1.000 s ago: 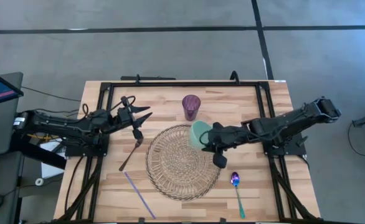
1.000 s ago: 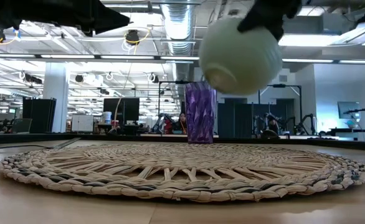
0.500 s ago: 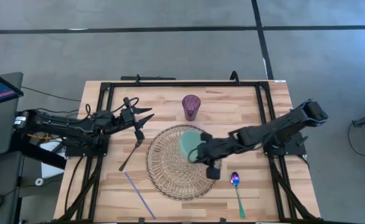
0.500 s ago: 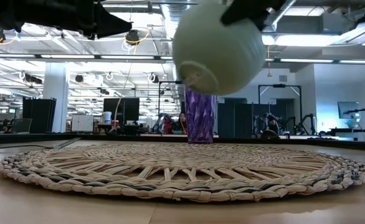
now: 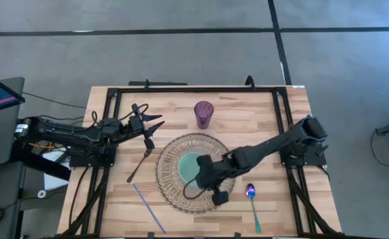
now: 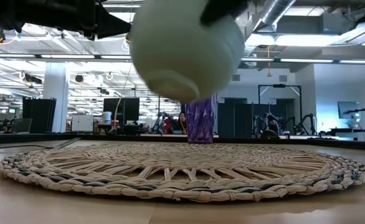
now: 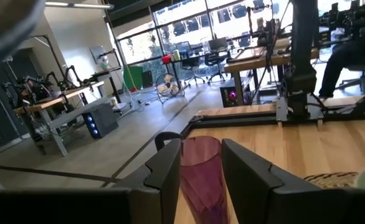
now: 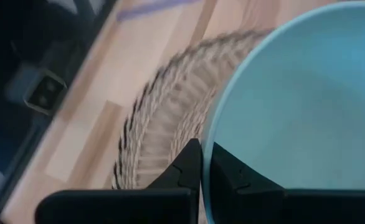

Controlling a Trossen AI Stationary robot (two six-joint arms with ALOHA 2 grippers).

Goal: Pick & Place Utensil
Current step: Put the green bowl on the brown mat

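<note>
From above, the right gripper (image 5: 206,174), clamped on the bowl (image 5: 189,166)'s rim, has swung from the mat's far edge to over the woven mat (image 5: 174,192)'s middle. Low down, the bowl (image 6: 185,53) still hangs clear, not yet released. The left gripper (image 5: 156,120) waits with jaws apart, empty, above the fork (image 5: 140,164).

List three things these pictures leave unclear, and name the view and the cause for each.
1. Woven mat centre: high view, covered by the bowl held in the right gripper.
2. Purple cup top: low view, hidden behind the bowl.
3. Fork tines: high view, too small; left gripper hovers nearby.
</note>
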